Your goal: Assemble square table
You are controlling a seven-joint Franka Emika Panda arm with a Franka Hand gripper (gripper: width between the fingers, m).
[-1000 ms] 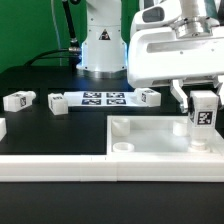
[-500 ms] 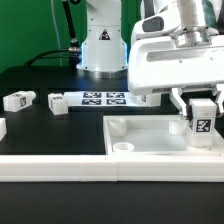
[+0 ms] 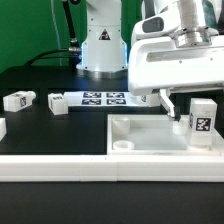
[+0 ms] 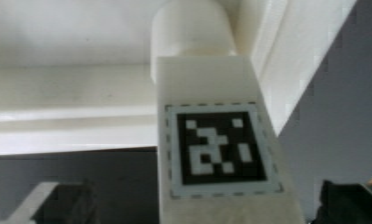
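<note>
The square table's white tray-like top [image 3: 150, 135] lies at the front right, with a round hole [image 3: 122, 145] in its near corner. One white tagged leg [image 3: 203, 122] stands upright in the top's right corner. My gripper [image 3: 198, 110] hangs over that leg, open, its fingers [image 3: 169, 104] spread clear of the leg's sides. In the wrist view the leg [image 4: 209, 110] runs up the middle with its tag facing me. The dark fingertips [image 4: 58, 200] stand apart from it on both sides of my gripper [image 4: 209, 208]. The table top [image 4: 58, 110] lies behind.
Three more white legs lie on the black table [image 3: 60, 135]: one [image 3: 18, 100] at the exterior view's left, one [image 3: 58, 104] beside the marker board [image 3: 100, 98], one [image 3: 148, 96] past it. A long white bar [image 3: 60, 168] edges the front. The robot's base [image 3: 100, 45] stands behind.
The gripper came down a little with the leg, then its jaws opened and let go. The leg now stands by itself in the top's right corner.
</note>
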